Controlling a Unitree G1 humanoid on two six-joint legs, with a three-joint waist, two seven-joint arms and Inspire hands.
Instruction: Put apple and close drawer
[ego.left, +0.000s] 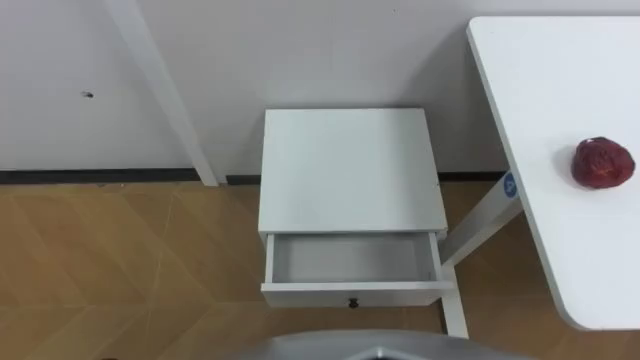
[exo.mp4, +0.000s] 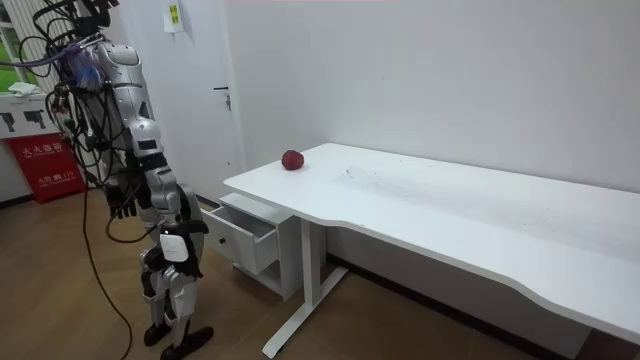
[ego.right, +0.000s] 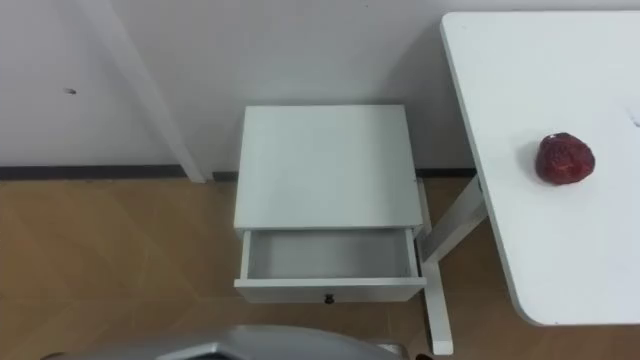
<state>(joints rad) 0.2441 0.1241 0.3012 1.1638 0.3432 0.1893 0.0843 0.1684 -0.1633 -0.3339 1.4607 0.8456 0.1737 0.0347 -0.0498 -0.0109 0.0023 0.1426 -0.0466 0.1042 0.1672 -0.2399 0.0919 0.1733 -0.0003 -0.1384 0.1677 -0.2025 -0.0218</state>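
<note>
Apple (ego.left: 603, 162) not yet picked up: it rests on the white table (ego.left: 590, 260), well apart from the drawer (ego.left: 350, 258). Room view, left to right: left hand (exo.mp4: 122, 205) hangs with fingers apart, holding nothing; right hand (exo.mp4: 186, 258) hangs low by the hip, fingers too small to tell. Drawer stands pulled out and bare in the nightstand (ego.left: 350, 165). Judgement: reach with the right hand, close round the fruit from above, and clear the table edge before lowering. Blue round sticker (ego.left: 508, 185) on the table leg: print unreadable.
</note>
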